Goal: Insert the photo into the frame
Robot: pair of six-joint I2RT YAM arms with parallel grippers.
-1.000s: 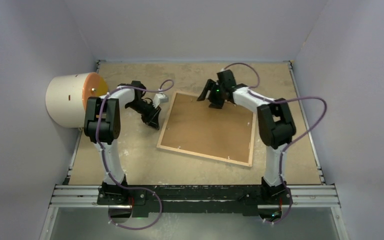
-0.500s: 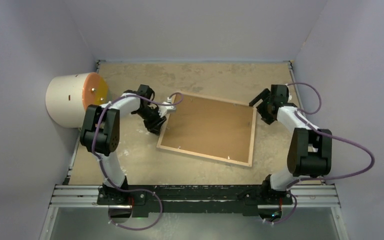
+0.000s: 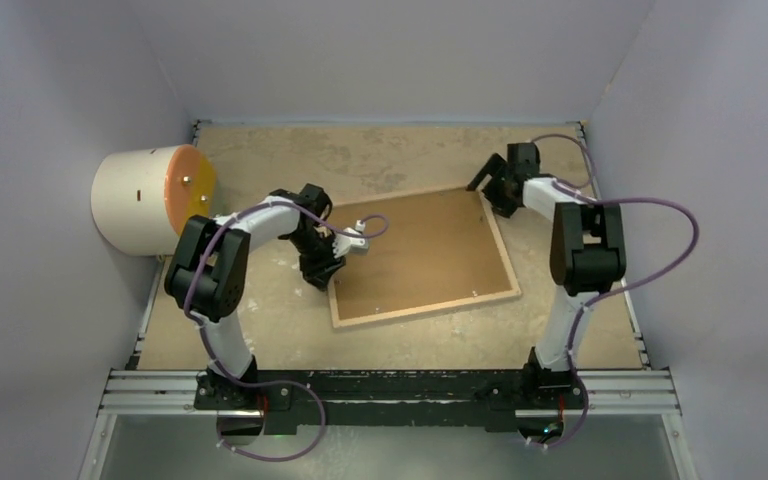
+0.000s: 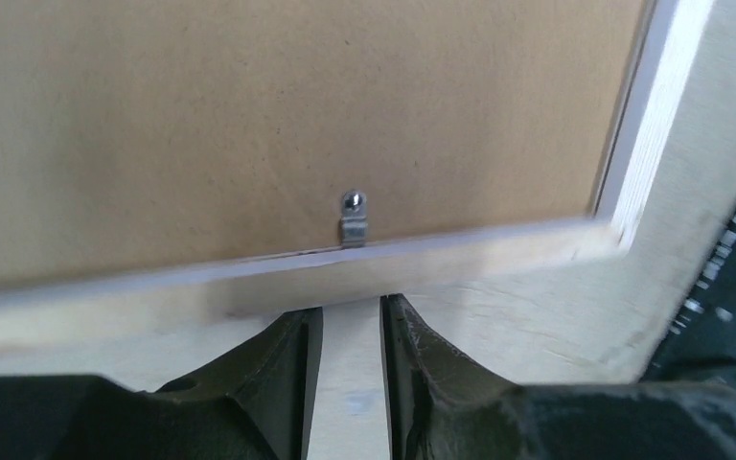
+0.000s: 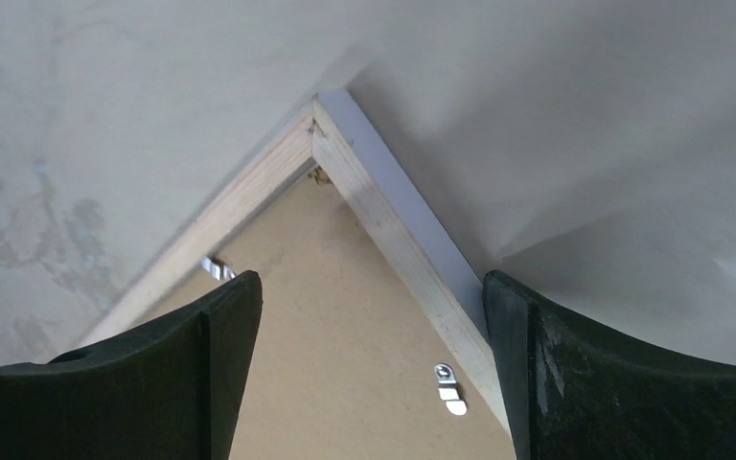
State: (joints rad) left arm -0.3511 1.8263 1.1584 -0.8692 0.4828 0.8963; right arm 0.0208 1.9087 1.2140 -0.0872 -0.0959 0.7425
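The frame [image 3: 426, 308] lies face down and skewed on the table, with a brown backing board [image 3: 420, 250] inside it. The photo is not in view. My left gripper [image 3: 328, 270] is at the frame's left edge. In the left wrist view its tips [image 4: 345, 307] touch the pale wood rim [image 4: 201, 292] below a metal tab [image 4: 353, 220], a narrow gap between the jaws and nothing in it. My right gripper [image 3: 488, 188] is wide open over the frame's far right corner. In the right wrist view [image 5: 369, 287] it straddles the corner rim [image 5: 393, 230].
A white cylinder with an orange face [image 3: 145, 200] stands at the table's left edge. The left arm's purple cable [image 3: 372, 222] loops over the backing board. Grey walls close the table on three sides. A second metal tab [image 5: 448, 388] sits inside the corner.
The frame has turned counter-clockwise on the table. My right gripper swung from the frame's far edge out right, then to its far right corner. My left gripper moved nearer along the left edge.
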